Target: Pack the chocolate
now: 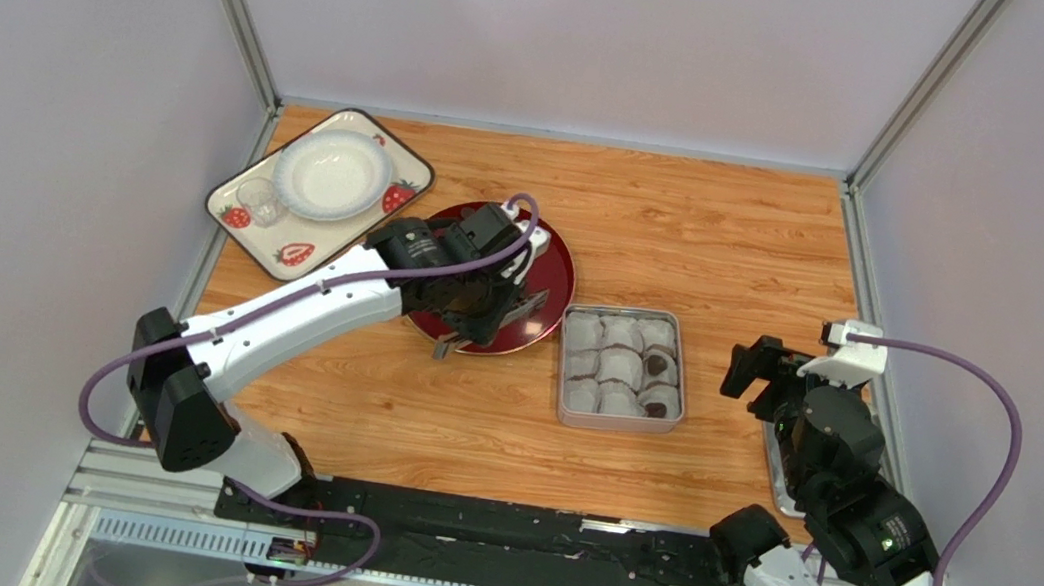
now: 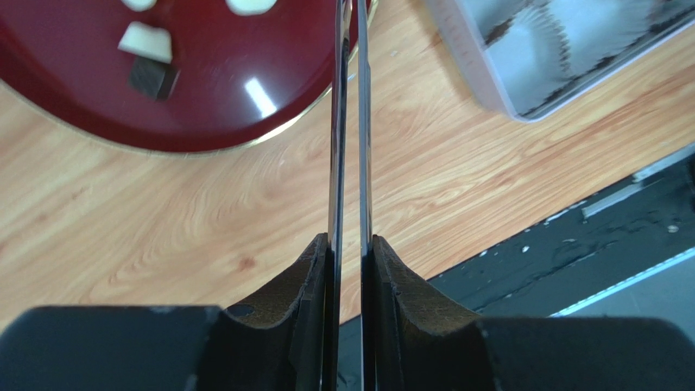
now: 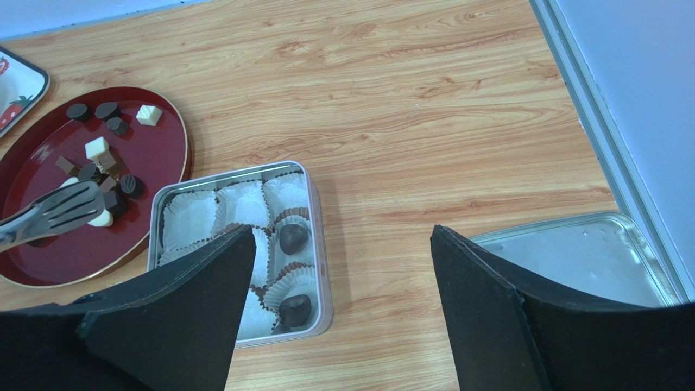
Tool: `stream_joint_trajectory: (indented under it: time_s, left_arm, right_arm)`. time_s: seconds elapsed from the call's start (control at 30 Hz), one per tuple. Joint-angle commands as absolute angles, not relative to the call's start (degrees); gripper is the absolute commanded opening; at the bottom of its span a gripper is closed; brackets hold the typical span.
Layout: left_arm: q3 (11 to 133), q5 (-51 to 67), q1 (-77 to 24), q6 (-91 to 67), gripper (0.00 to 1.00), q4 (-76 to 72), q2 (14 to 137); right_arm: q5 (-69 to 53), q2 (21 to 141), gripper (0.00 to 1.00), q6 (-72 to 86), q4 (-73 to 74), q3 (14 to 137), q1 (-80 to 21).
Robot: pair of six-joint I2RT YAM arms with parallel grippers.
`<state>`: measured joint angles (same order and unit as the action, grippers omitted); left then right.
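The chocolate lies as several dark and white pieces [image 3: 96, 148] on a dark red plate [image 1: 554, 270]; the left wrist view shows a white piece [image 2: 147, 41] beside a dark cube [image 2: 152, 77]. Two dark pieces [image 3: 293, 238] [image 3: 295, 309] sit in paper cups of the grey tin [image 3: 320, 244]. My left gripper [image 1: 490, 297] [image 2: 349, 244] is shut on metal tongs [image 2: 349, 122], whose tips [image 3: 53, 210] hover over the plate's pieces. Whether the tongs hold a piece I cannot tell. Right of the tin, my right gripper [image 1: 753, 372] [image 3: 338, 244] stands open and empty above bare wood.
The tin's lid [image 3: 587, 252] lies at the right edge under my right arm. A strawberry-patterned tray [image 1: 228, 212] with a white dish [image 1: 330, 174] sits at the back left. Grey walls close in three sides.
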<state>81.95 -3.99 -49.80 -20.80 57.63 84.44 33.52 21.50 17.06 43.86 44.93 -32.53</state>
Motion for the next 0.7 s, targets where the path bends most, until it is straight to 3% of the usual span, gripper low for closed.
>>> stream_joint_trajectory:
  time_s: [0.0,0.5,0.67]
  left_arm:
    - [77.09,-5.1,-46.77,-22.67,0.31,57.83,78.15]
    - [67.24,-3.52,-39.82,-19.95,0.33,53.62,77.96]
    - [67.85,-3.08,-39.73,-18.63,0.39,51.94,80.41]
  right_arm:
    - [33.66,21.18,0.83,16.43,41.84,44.91,-32.43]
    - [33.49,21.36,0.83,16.26,41.84,44.91,-32.43]
    - [33.49,21.44,0.83,16.26,41.66,44.91,-32.43]
